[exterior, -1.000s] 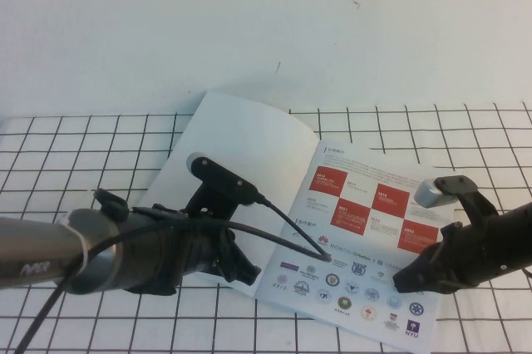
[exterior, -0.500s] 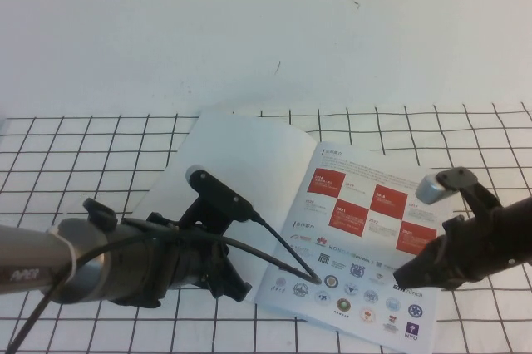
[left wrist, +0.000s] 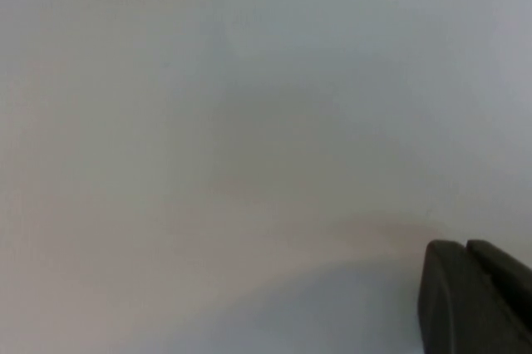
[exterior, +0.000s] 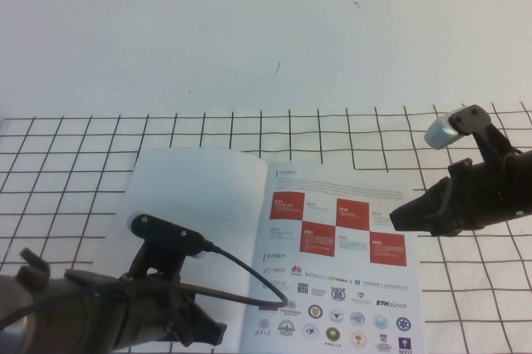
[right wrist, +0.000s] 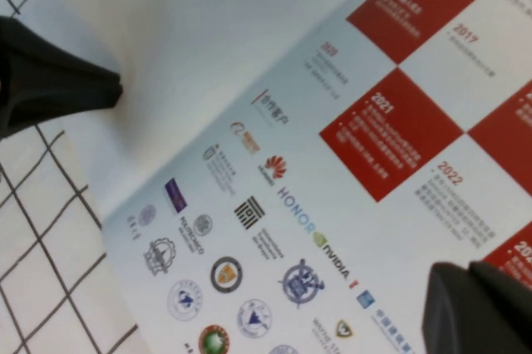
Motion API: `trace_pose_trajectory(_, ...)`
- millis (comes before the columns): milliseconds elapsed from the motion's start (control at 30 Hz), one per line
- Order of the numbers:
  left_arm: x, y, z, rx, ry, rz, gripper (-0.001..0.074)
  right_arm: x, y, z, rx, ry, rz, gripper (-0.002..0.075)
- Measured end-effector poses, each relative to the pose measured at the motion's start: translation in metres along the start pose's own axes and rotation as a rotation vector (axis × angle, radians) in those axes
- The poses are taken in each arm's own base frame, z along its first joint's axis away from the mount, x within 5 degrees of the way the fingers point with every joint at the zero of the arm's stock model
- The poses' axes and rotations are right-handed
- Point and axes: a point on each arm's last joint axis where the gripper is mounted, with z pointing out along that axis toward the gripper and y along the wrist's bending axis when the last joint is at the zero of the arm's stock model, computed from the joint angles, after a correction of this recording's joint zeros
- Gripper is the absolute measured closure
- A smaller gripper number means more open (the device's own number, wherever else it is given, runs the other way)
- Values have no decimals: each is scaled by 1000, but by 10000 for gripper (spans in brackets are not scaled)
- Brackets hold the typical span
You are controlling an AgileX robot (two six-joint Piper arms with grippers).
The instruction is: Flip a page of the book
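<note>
Now, nearest the camera: the left gripper [exterior: 212, 333] sits low over the near edge of the book [exterior: 332, 279], on the blank white side. Its wrist view shows only plain white paper and one dark fingertip close together with its partner; fingers read as pressed together, pinching nothing visible. Whether the tips touch the paper, cannot tell.

The book lies open and flat on the gridded mat [exterior: 75, 154]. The page [exterior: 195, 200], the cover leaf, is on the book's left half with its plain white reverse facing up. It looks flat, not lifted or curling. The inner leaf [exterior: 341, 229] with red squares and rows of logos is exposed on the book's right half; the spine crease runs between the two.

Farther out, the right gripper [exterior: 397, 217] hangs over the book's right edge, level with the red squares. It appears to be above the paper, with nothing in it. Its wrist view looks down on the logo rows [right wrist: 249, 229] and shows dark fingertips side by side; I judge them pressed together.

Progress, judged: the turn itself looks done, since the cover leaf rests fully over on its other side. Left to do seems only clearing both arms off the book, provided the leaf stays down.

Beyond the mat: bare white wall.
</note>
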Motion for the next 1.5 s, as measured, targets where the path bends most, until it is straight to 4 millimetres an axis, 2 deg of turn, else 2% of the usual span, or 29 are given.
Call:
trace_pose_trajectory(133, 5, 2, -17, 13, -32, -39, 738, -1, 0, 0, 1, -11, -1, 725)
trace_pose_trajectory(233, 0, 3, -34, 27, -99, -48, 738, -4, 1, -2, 6, -24, -23, 725)
trace_pose_trajectory(400, -15, 4, -77, 60, -281, -14, 738, -14, 10, -21, 85, -77, -98, 725)
trace_pose_trajectory(533, -22, 5, -120, 104, -458, 31, 738, -25, 25, -50, 212, -124, -216, 726)
trace_pose_trajectory(667, -22, 4, -163, 183, -632, 55, 738, -32, 49, -92, 386, -148, -395, 725)
trace_pose_trajectory(800, -16, 3, -199, 272, -774, 45, 738, -30, 75, -134, 560, -158, -537, 726)
trace_pose_trajectory(900, -10, 4, -219, 317, -853, 22, 738, -24, 102, -166, 657, -205, -595, 726)
trace_pose_trajectory(1100, -4, -3, -234, 481, -877, -32, 738, 2, 155, -209, 693, -297, -608, 726)
trace_pose_trajectory(1233, 5, -16, -232, 590, -784, 85, 738, 28, 183, -224, 681, -364, -578, 726)
trace_pose_trajectory(1367, 23, -24, -217, 612, -556, 257, 738, 55, 192, -220, 662, -408, -540, 726)
trace_pose_trajectory(1500, 42, -19, -203, 531, -307, 360, 738, 79, 186, -204, 646, -399, -509, 726)
